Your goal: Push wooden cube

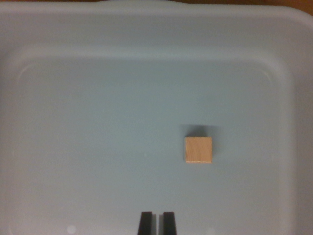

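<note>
A small light wooden cube [198,149] rests on the floor of a pale blue-grey plastic bin [88,147], right of centre in the wrist view. My gripper [157,223] shows at the bottom edge as two black fingertips close together with only a thin gap, holding nothing. The cube lies above and to the wrist view's right of the fingertips, well apart from them.
The bin's raised walls and rounded corners [274,63] frame the view at the top, left and right. Its flat floor spreads wide around the cube.
</note>
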You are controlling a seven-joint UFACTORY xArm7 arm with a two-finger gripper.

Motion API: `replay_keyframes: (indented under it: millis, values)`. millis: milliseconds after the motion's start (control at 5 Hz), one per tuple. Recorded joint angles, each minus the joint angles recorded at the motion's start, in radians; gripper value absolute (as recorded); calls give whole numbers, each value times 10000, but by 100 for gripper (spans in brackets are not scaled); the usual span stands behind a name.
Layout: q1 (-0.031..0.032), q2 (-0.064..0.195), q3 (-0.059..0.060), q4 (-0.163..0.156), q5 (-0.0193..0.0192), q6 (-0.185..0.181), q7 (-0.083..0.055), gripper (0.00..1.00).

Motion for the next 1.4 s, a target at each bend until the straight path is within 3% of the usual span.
replay_keyframes:
  millis: [800, 1400]
  values:
    - [-14, 91, -24, -198, 2, -254, -31, 0]
    - [-39, 253, -67, -550, 7, -706, -85, 0]
